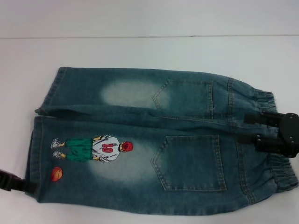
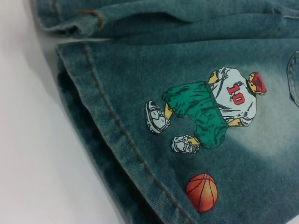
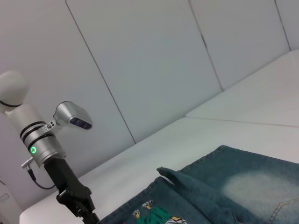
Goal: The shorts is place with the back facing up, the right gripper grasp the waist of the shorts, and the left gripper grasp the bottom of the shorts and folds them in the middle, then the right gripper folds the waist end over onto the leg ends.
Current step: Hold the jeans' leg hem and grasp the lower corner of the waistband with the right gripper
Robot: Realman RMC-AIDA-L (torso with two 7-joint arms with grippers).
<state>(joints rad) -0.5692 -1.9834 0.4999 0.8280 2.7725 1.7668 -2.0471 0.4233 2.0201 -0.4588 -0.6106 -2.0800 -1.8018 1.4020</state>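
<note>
Blue denim shorts (image 1: 140, 116) lie flat on the white table (image 1: 140, 51) with both back pockets facing up. The elastic waist (image 1: 280, 175) is at the right and the leg hems (image 1: 35, 149) are at the left. The near leg carries a basketball-player print (image 1: 93, 148) and an orange ball (image 1: 56, 173). My right gripper (image 1: 253, 129) hovers over the middle of the waistband, open, its black fingers (image 1: 252, 118) pointing toward the legs. My left gripper (image 1: 13, 181) sits at the near leg's hem corner. The left wrist view shows that hem (image 2: 107, 126) close up.
Bare white table surrounds the shorts, with a seam line (image 1: 149, 36) along the back. In the right wrist view the left arm (image 3: 44, 144) stands beyond the leg ends, in front of grey wall panels (image 3: 140, 60).
</note>
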